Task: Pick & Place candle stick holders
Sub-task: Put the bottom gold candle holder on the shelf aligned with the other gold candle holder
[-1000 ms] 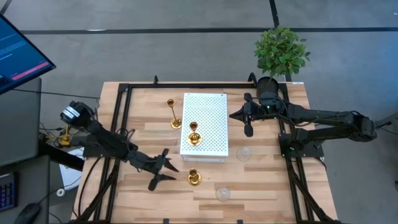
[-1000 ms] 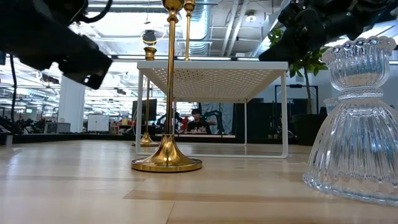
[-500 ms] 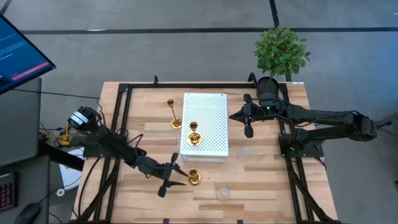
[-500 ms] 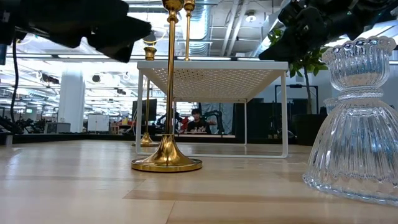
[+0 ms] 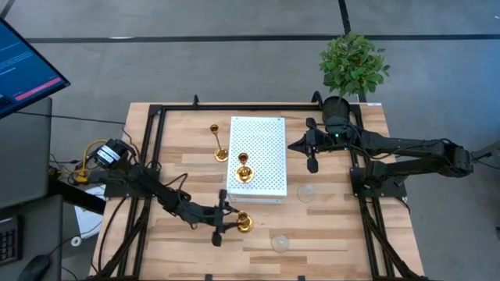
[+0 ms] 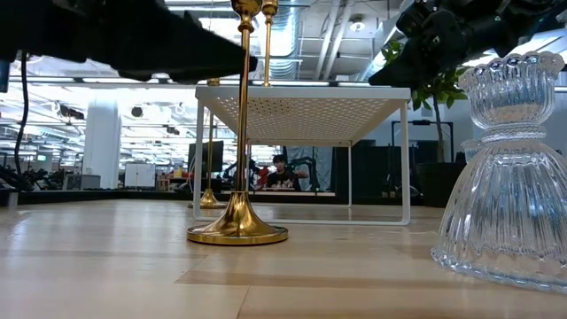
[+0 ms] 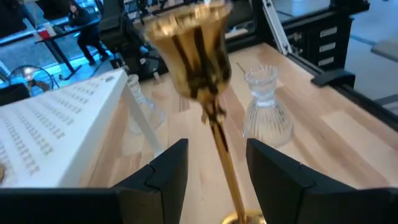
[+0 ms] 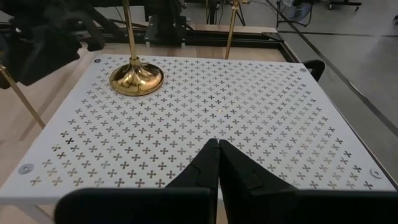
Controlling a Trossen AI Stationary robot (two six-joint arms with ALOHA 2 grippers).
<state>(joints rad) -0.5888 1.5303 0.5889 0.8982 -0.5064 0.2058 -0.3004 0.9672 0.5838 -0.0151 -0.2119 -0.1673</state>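
A gold candle stick holder (image 5: pixel 244 224) with a thin stem (image 7: pixel 219 149) stands on its round base near the table's front, just before the white perforated stand (image 5: pixel 262 136). My left gripper (image 5: pixel 230 222) is open and level, one finger on each side of that stem with a gap to each. A second gold holder (image 5: pixel 244 172) stands on the stand, a third (image 5: pixel 219 148) on the table to its left. Two clear glass holders (image 5: pixel 306 192) (image 5: pixel 280 243) stand on the table. My right gripper (image 5: pixel 312 156) hangs shut over the stand's right edge.
A black pot with a green plant (image 5: pixel 344 86) stands at the table's far right corner. A black frame (image 5: pixel 152 148) runs along the table's edges. In the low view the near glass holder (image 6: pixel 509 177) stands at the right.
My left gripper has moved toward the table's right, up to the gold holder near the front, and has rolled about its own axis. Its fingers now stand around the stem. It has stayed open, and no holder has moved.
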